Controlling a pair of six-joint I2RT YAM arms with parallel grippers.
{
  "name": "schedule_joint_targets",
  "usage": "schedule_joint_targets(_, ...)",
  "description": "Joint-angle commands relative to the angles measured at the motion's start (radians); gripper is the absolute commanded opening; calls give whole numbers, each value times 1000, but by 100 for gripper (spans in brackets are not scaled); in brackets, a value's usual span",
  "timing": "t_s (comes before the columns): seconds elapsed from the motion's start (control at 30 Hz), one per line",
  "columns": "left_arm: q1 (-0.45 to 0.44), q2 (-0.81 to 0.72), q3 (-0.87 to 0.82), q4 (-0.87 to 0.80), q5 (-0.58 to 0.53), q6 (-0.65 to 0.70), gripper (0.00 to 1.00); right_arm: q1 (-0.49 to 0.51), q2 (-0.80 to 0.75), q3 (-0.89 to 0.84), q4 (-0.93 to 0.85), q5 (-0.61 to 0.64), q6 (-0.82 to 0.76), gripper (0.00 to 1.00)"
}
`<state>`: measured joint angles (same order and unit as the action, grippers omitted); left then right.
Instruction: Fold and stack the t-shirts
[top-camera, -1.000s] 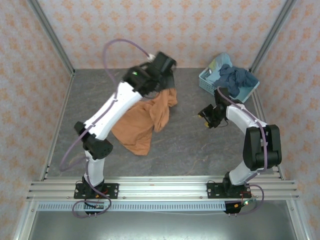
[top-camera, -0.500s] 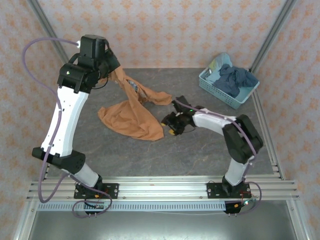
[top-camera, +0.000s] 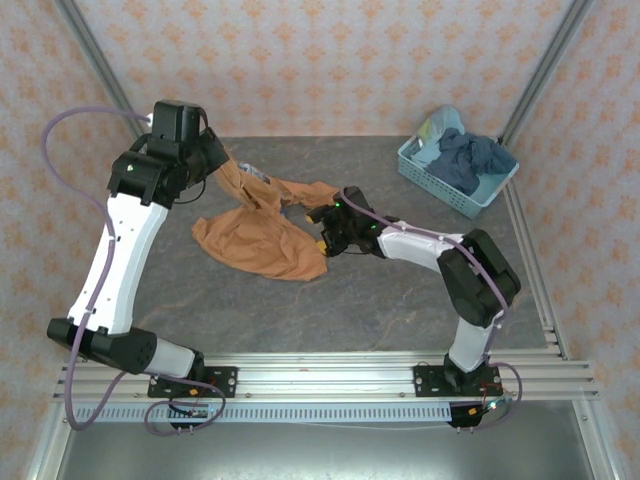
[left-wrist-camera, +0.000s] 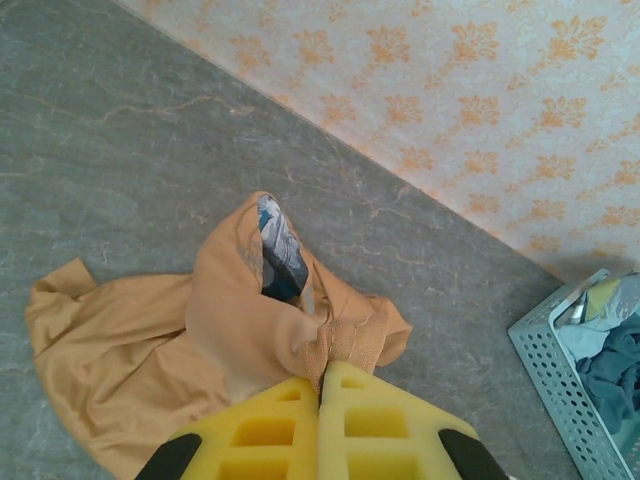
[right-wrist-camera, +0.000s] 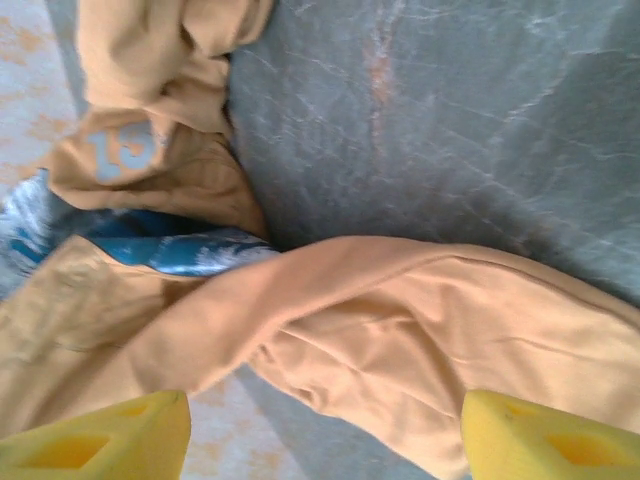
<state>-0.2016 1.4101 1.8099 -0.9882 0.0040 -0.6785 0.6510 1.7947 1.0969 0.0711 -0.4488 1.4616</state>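
Right gripper (top-camera: 322, 230) now nearer, spread; left gripper (left-wrist-camera: 322, 388) clamped on "13"-marked orange t-shirt (left-wrist-camera: 130, 330)

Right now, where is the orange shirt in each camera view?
Top external: shirt left of center, bunched up.
Left wrist: lower half of the picture, its edge pinched in the left gripper.
Right wrist: across the bottom and up the left side.
Shared landmark: its blue print, just a sliver from above.

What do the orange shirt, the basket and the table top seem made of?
Orange shirt: soft matte knit cloth; it creases and drapes. Basket: probably rigid light-blue plastic, lattice of holes. Table top: grey, veined like stone, matte; perhaps printed laminate.
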Motion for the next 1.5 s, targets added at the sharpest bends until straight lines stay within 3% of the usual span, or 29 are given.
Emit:
schedule_joint_targets(0.0, 9, -48, -28, 29, 11, 30, 0, 4, 46, -16, -45, 68, 650, 74)
schedule_joint_targets(0.27, 10, -91, -69, 25, 0, 43, 0, 10, 161, 21, 25, 79, 751, 80)
schedule_joint_targets(0.43, 11, -111, -69, 18, -23, 57, 0, 33, 227, 93, -7, 38, 751, 74)
schedule_joint_targets(0.5, 11, -114, -67, 17, -28, 59, 0, 39, 248, 98, 5, 33, 761, 66)
schedule_joint_targets(0.57, 12, -118, -67, 19, -36, 61, 0, 39, 268, 101, 32, 23, 768, 50)
schedule_joint_targets(0.67, 11, -118, -63, 14, -49, 65, 0, 39, 279, 105, 37, 19, 764, 17)
schedule_joint_targets(0.73, 14, -118, -60, 14, -57, 65, 0, 34, 259, 99, 3, 34, 739, 4)
schedule_joint_targets(0.8, 15, -116, -57, 19, -62, 65, 0, 20, 228, 86, -21, 58, 699, 0)
schedule_joint_targets(1.0, 40, -71, -27, 41, -42, 57, 0, -129, 60, 172, -263, 169, 331, 0)
schedule_joint_targets(1.2, 115, 50, 95, 112, 48, 29, 0, -294, 17, 431, -445, 176, -5, 0)
schedule_joint_targets(1.33, 137, 176, 303, 147, 103, 45, 0, -359, 72, 702, -504, 146, -186, 0)
schedule_joint_targets(1.47, 170, 332, 632, 96, 136, 81, 0, -386, 153, 1083, -675, 174, -390, 0)
